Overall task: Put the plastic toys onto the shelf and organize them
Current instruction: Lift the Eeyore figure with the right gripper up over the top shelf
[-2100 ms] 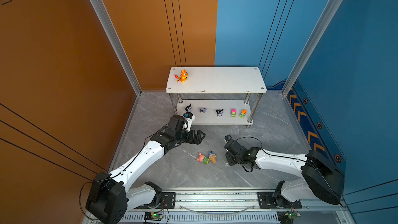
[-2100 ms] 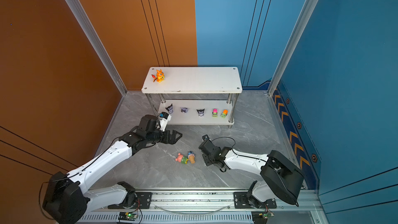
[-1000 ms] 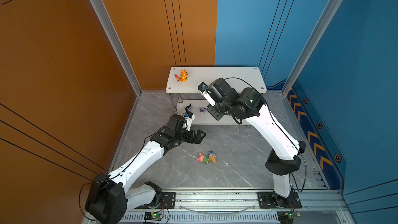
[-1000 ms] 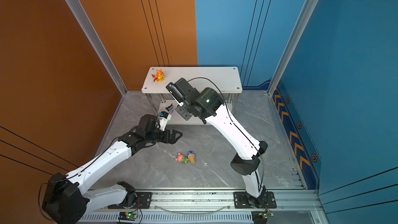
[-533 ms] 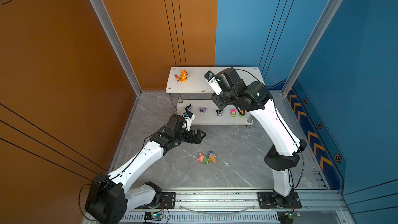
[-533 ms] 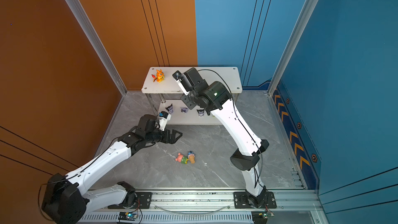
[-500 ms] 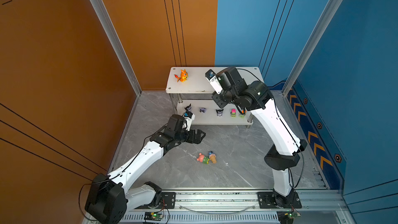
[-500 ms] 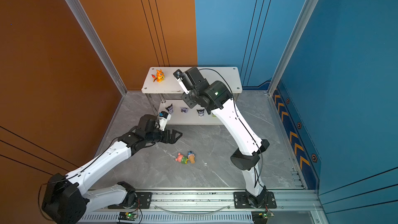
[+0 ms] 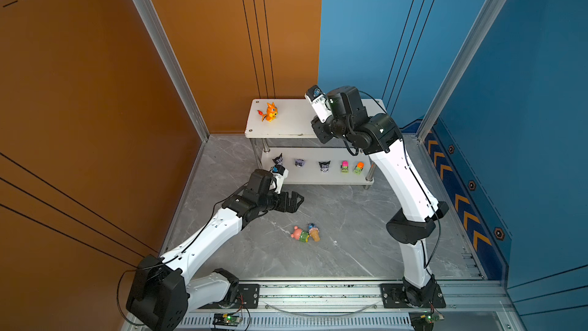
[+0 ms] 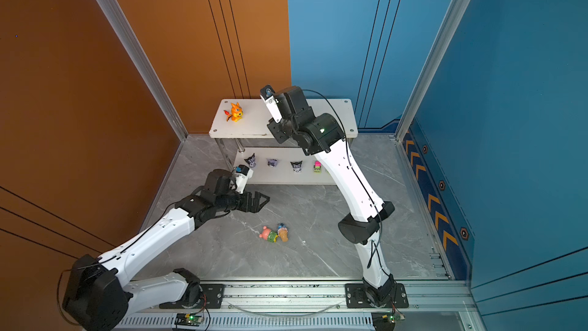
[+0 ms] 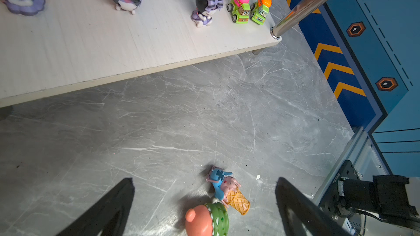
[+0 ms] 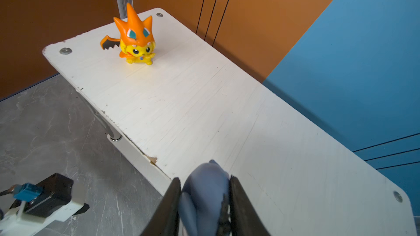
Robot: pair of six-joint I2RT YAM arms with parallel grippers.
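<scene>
Standing on the shelf, left end: orange dragon. Low over the floor: left gripper, jaws spread wide, empty. Lying side by side: pink bear, blue cone creature. Up over the shelf: right gripper squeezing grey-blue donkey.

We see the two-tier white shelf upright. The orange dragon stands at the top board's left end. Three black-purple imps, the pink car and the orange car stand in a row on the lower board. The pink bear and the blue cone creature lie touching on the worktop. The grey-blue donkey is clamped in the right pincer over the top board.
</scene>
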